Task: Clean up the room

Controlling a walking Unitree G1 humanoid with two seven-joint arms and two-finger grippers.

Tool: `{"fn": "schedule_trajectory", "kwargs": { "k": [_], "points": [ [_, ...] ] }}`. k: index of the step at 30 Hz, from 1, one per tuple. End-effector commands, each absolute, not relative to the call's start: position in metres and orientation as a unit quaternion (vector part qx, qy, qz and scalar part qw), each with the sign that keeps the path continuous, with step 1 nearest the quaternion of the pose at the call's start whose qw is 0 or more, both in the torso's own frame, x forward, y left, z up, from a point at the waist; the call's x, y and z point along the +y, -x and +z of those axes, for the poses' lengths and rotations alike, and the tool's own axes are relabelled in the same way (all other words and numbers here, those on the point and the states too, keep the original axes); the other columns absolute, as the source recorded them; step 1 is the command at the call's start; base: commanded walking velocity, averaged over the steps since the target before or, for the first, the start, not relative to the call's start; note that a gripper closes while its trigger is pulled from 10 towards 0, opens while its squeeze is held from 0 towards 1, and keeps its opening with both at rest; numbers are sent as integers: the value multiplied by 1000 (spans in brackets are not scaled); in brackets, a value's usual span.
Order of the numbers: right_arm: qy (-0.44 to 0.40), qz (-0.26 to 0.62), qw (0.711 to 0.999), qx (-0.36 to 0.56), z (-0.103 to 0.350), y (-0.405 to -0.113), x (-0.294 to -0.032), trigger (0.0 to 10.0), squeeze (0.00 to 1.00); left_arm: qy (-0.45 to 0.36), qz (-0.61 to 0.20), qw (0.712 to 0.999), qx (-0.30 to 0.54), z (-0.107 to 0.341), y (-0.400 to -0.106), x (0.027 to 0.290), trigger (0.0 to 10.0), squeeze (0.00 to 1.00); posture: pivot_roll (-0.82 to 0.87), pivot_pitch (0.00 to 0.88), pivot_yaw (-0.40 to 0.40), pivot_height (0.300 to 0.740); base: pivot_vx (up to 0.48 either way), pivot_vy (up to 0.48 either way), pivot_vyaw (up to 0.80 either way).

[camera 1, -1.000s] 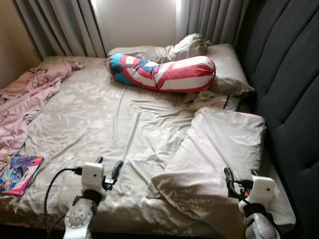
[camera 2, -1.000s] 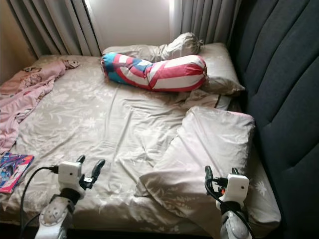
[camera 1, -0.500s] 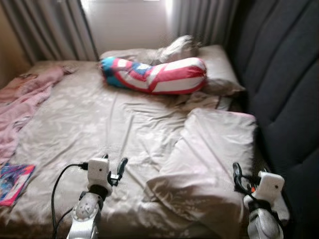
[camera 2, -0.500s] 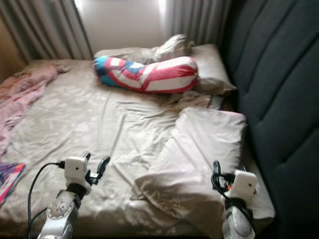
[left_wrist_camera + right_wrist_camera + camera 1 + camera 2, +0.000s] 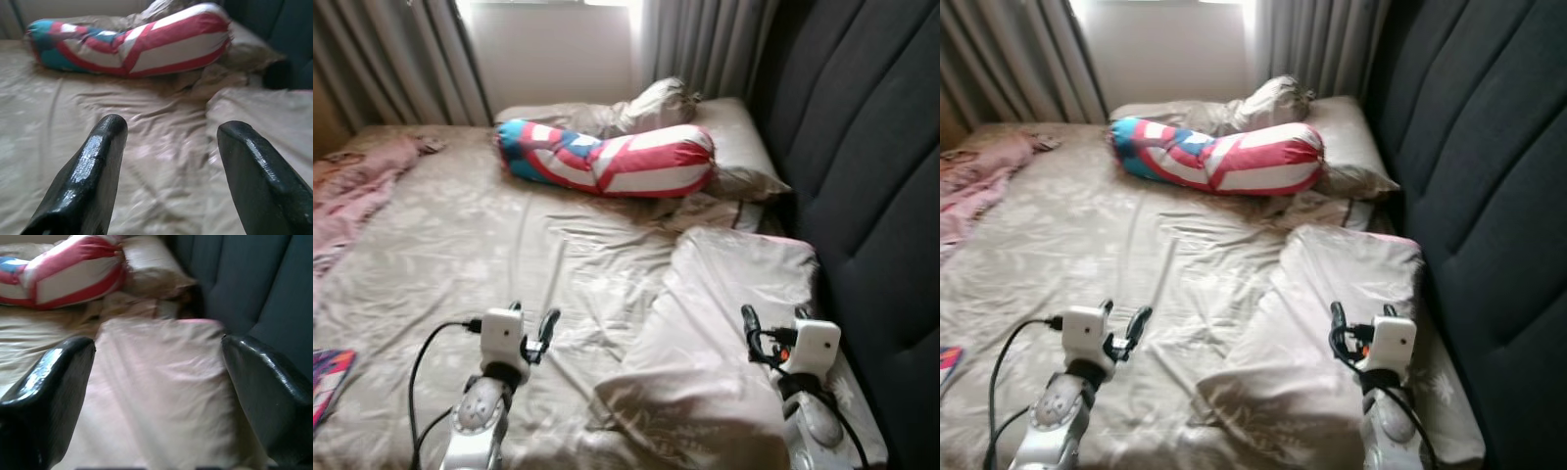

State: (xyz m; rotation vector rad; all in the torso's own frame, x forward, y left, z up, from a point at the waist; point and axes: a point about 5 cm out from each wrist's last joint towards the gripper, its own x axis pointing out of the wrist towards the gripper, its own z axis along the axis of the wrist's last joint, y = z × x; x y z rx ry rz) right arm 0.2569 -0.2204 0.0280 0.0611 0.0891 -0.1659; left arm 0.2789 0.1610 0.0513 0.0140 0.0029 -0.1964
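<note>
A rumpled beige pillow (image 5: 734, 323) lies at the bed's near right, against the dark headboard. A red, white and blue bolster (image 5: 607, 162) rests across the far end, in front of two beige pillows (image 5: 729, 137). A pink blanket (image 5: 357, 191) is bunched at the far left, and a colourful book (image 5: 328, 382) pokes in at the near left edge. My left gripper (image 5: 532, 315) hovers open over the bare sheet, left of the near pillow. My right gripper (image 5: 771, 318) is open above that pillow's right side. In the wrist views the left gripper (image 5: 173, 127) and right gripper (image 5: 157, 345) hold nothing.
The beige floral sheet (image 5: 480, 245) covers the wide middle of the bed. A tall dark padded headboard (image 5: 871, 147) walls off the right side. Grey curtains (image 5: 401, 59) and a bright window stand beyond the far end.
The camera has shifted right and closer, so the book and pink blanket have slid towards the left edge. Both grippers stay raised and open; nothing on the bed has moved.
</note>
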Motion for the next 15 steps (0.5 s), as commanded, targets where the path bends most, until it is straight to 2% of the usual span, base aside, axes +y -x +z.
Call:
{"fn": "schedule_trajectory", "kwargs": {
  "k": [1, 13, 15],
  "points": [
    [-41, -75, 996, 38, 32, -263, -211, 10000, 0, -16, -77, 997, 0, 55, -278, 176, 10000, 0, -93, 0, -49, 740, 0, 0, 0],
    [-45, -87, 994, 45, 31, -262, -215, 10000, 0, -20, -75, 997, -1, 56, -277, 178, 10000, 0, -90, 0, -55, 740, 0, 0, 0],
    [-46, -87, 994, 46, 31, -262, -215, 10000, 0, -21, -75, 997, -1, 56, -277, 177, 10000, 0, -89, 0, -55, 740, 0, -304, 0]
  ]
}}
